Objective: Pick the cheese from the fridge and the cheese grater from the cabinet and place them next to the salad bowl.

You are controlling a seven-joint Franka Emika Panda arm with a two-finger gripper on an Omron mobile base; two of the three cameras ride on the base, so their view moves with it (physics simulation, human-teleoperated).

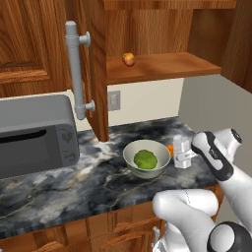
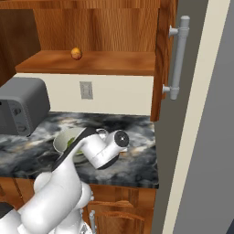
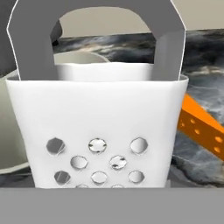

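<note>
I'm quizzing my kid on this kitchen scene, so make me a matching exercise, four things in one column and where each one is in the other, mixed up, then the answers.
Things:
1. cheese grater
2. cheese
3. round yellow-orange fruit
4. green leafy ball

Places:
A. on the cabinet shelf
B. inside the salad bowl
C. on the counter right beside the bowl, white and perforated
D. on the counter behind the grater, orange

Pairs: 1-C, 2-D, 3-A, 4-B

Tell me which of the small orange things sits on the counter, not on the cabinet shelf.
The cheese: an orange wedge on the dark marble counter behind the cheese grater. The round fruit sits on the cabinet shelf.
</note>
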